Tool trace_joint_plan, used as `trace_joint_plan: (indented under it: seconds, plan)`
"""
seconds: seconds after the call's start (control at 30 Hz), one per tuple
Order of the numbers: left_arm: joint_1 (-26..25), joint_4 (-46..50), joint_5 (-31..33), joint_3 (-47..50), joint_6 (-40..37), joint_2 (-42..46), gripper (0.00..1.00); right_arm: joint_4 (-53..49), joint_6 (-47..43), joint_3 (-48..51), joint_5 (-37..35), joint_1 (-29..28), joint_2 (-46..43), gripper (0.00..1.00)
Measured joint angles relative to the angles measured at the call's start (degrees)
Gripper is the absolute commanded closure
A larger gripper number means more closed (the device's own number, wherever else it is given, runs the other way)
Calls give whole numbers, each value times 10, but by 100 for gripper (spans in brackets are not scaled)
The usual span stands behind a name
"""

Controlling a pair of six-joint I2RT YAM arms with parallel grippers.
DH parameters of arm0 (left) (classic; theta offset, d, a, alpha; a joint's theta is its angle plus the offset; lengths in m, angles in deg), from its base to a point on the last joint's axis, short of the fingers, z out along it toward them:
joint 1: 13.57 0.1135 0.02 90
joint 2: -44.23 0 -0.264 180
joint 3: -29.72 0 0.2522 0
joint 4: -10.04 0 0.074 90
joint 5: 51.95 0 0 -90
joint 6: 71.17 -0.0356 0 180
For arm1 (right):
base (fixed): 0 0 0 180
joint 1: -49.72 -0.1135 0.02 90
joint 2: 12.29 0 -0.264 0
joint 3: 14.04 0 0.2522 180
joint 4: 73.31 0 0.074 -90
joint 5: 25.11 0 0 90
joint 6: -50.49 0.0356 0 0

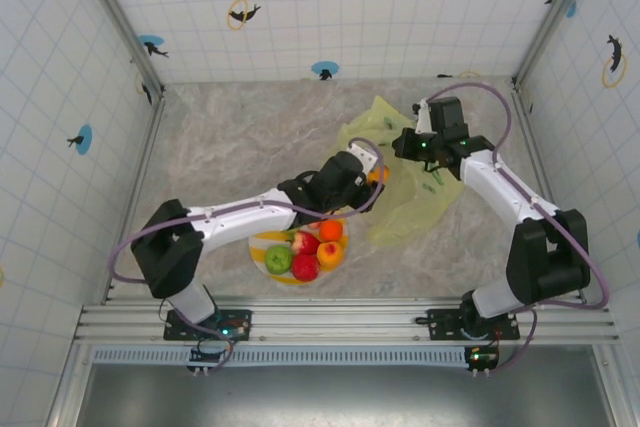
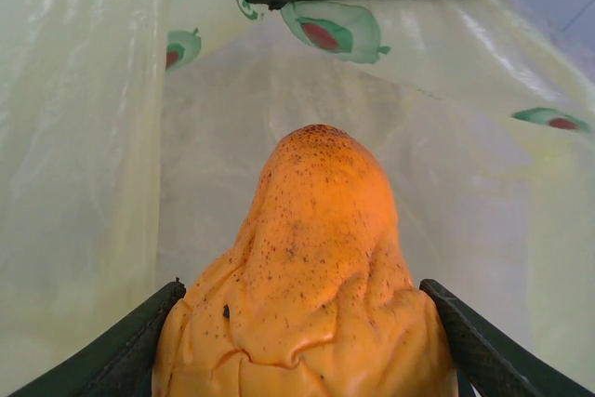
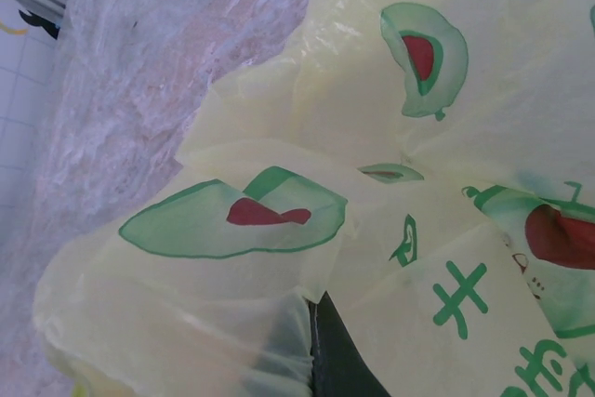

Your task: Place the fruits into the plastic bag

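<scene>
Left wrist: orange fruit (image 2: 316, 258) inside the plastic bag's (image 2: 84, 137) mouth.
Left tool (image 2: 307, 332) pinches that fruit; right tool (image 1: 420, 147), pressed together, grips the bag's upper edge. Near the bag, a striped plate (image 1: 262, 247) holds green, red, peach and orange fruits (image 1: 305, 267).

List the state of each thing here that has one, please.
left fingers, closed on the orange fruit
orange fruit, squeezed, not yet released
right fingers, shut on an edge of the plastic bag
plastic bag, mouth held open
plate, carrying several fruits
</scene>
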Motion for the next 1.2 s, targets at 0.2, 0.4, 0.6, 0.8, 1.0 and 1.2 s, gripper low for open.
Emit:
trace_joint_plan:
  seconds: [0.2,0.4,0.6,0.8,1.0,1.2]
  plan:
    - [0,-14,-20,-14,-40,-23,48,13,41,12,43,5,-4,96]
    - [0,-34,-15,-32,-56,-63,48,39,96,30,92,7,-4,96]
    - [21,-86,-6,-31,-52,-76,48,51,129,33,129,20,-23,97]
    - [43,-165,-10,-31,-56,-103,48,146,233,93,176,26,-76,97]
    - [47,-239,-15,-31,-56,-144,44,219,316,127,184,30,-94,97]
    - [54,-312,-26,-31,-54,-189,41,300,395,198,181,30,-103,97]
